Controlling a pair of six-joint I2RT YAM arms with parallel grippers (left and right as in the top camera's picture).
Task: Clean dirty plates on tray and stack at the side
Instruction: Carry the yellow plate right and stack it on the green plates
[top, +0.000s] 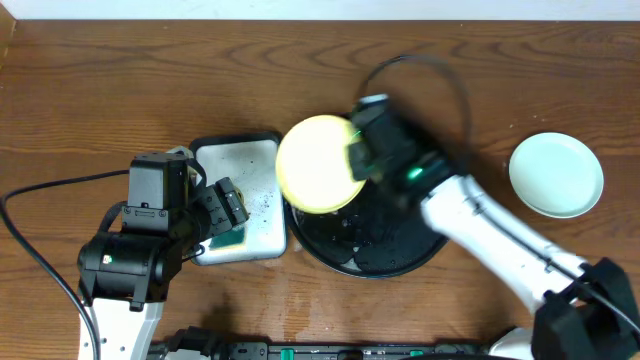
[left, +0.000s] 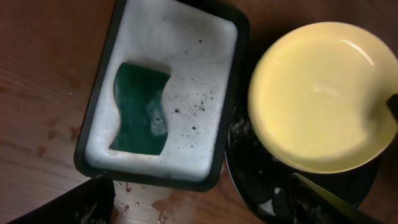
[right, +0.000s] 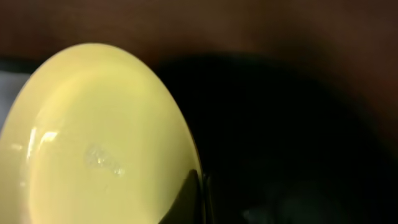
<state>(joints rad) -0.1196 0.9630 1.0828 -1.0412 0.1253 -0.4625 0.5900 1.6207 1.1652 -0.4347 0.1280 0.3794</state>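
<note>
The wooden desk (top: 100, 90) carries a round black tray (top: 385, 258) at centre, a rectangular tray (top: 250, 170) just beside it on the left, and a mint plate (top: 556, 175) well apart at right.

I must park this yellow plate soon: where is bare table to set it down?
Free: the wood beyond the rectangular dark-rimmed foam tray toward the far left corner, and beyond the pale mint plate. Crowded: mid-table, where the right pincer holds the pale yellow plate over the round black tray.

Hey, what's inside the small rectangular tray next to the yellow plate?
A green sponge lies in white foam dotted with dark specks. The foam covers the rectangular tray's floor, so that is hidden.
</note>
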